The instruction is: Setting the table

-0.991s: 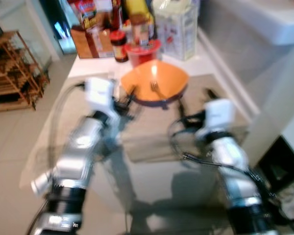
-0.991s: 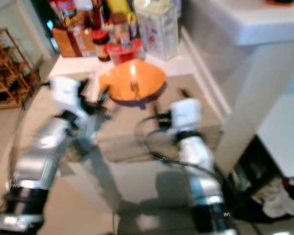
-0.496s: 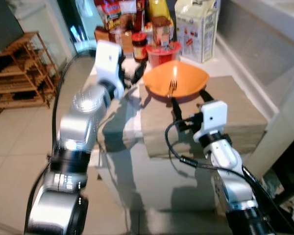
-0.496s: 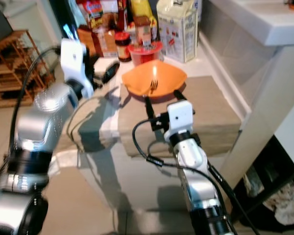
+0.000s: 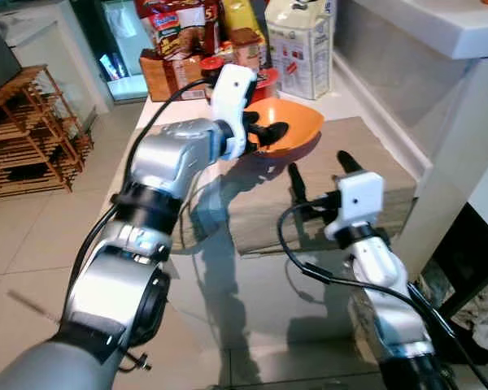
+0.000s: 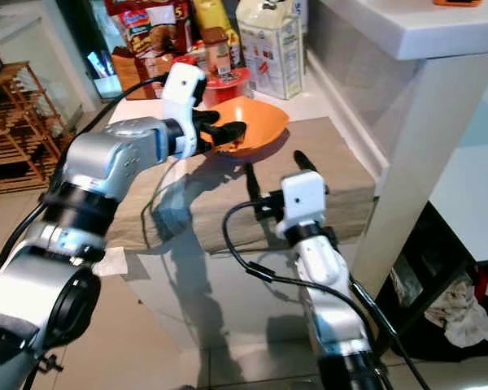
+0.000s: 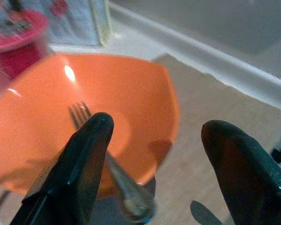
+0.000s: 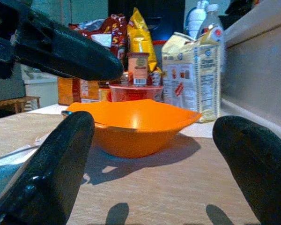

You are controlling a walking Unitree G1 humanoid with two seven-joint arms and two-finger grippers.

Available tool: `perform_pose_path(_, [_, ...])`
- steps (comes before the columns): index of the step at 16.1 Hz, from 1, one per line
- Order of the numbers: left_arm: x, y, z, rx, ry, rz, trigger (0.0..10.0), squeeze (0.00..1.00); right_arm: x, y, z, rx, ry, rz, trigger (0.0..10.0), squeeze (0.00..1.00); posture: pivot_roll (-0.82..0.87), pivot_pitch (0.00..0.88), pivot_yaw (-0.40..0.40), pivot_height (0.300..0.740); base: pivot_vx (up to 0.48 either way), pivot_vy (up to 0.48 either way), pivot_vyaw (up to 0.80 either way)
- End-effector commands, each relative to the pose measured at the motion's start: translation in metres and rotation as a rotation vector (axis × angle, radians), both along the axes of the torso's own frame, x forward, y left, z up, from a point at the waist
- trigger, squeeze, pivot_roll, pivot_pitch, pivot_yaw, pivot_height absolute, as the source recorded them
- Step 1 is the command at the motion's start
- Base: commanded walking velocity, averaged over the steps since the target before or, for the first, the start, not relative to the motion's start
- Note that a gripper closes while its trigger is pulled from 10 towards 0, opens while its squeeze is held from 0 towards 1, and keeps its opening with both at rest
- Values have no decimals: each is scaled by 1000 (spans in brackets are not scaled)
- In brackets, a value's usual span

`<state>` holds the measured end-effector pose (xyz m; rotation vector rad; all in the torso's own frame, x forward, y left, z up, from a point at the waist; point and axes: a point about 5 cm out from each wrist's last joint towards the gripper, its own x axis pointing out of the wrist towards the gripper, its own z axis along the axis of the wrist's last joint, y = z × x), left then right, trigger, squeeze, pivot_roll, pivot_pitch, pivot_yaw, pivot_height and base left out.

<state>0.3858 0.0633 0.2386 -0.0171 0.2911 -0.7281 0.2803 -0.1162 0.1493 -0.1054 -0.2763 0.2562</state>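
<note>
An orange bowl (image 5: 299,123) stands on a tan placemat (image 5: 378,158) at the far side of the table. A metal fork (image 7: 80,115) lies in it, tines in the bowl and handle sloping out over the near rim. My left gripper (image 5: 268,136) hovers open just above the bowl's near-left rim, and its fingers (image 7: 91,150) straddle the fork handle without touching it. My right gripper (image 5: 319,166) is open low over the placemat, a short way in front of the bowl (image 8: 136,122), with nothing between its fingers.
Behind the bowl stand a red tub (image 6: 228,81), a milk carton (image 5: 301,41), a jar and several snack bags. A white counter and pillar (image 5: 464,89) close off the right side. A wooden rack (image 5: 24,130) stands on the tiled floor at the left.
My left arm has swung right from the bowl's left side, so its gripper now hangs over the rim. The right gripper has shifted and sunk lower, still before the bowl. The camera has shifted.
</note>
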Motion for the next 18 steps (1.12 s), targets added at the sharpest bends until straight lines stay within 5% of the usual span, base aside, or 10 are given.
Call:
perform_pose_path(1, [4,-4,3,26,15,-19,10000,0,-5,2,4,-5,-6,10,10000,0,-185,0,186,740,0,0,0])
perform_pose_path(6, [12,-5,7,119,-12,-38,10000,0,-13,1,-1,-7,12,-5,10000,0,-203,0,205,740,0,0,0])
perform_pose_path(10, [20,1,12,107,-115,23,10000,0,-20,-3,-5,-12,33,-28,10000,0,-226,0,207,740,0,0,0])
perform_pose_path(12, [23,10,-8,160,-73,76,10000,0,-24,-4,-4,-25,41,-25,10000,0,-244,0,199,740,0,0,0])
perform_pose_path(18, [30,12,1,144,-96,136,10000,0,-32,-7,-5,-31,60,-37,10000,0,-261,0,210,740,0,0,0])
